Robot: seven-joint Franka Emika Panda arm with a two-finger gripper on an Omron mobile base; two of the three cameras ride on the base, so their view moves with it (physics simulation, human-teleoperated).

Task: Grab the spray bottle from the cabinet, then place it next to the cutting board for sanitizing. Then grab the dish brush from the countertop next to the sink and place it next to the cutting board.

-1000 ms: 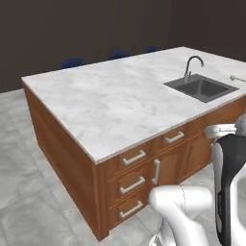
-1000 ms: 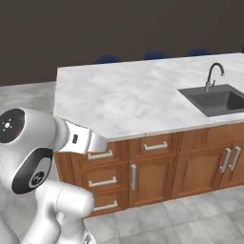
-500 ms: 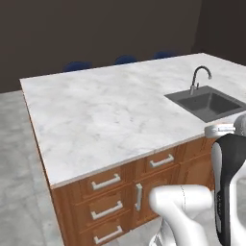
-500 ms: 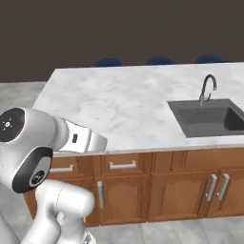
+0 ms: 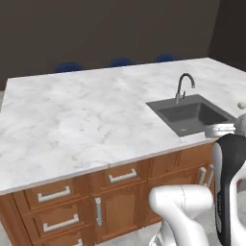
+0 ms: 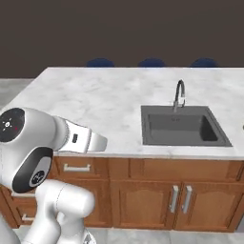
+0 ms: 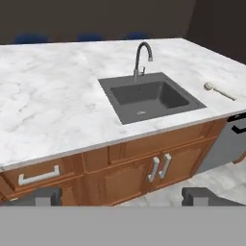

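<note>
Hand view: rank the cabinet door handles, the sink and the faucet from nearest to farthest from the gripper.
Ranked from the gripper, whose jaws stand open:
1. Cabinet door handles: just ahead, on the wooden front under the counter edge.
2. Sink: beyond them, sunk in the countertop.
3. Faucet: farthest, at the sink's back rim.

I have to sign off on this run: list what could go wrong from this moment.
1. The dish brush lies on the countertop close to its front edge; a clumsy approach could knock it off.
2. It is thin and flat on the marble, so the open gripper may close without catching it.
3. The faucet rises beside the sink; a wide arm swing might strike it.
</note>
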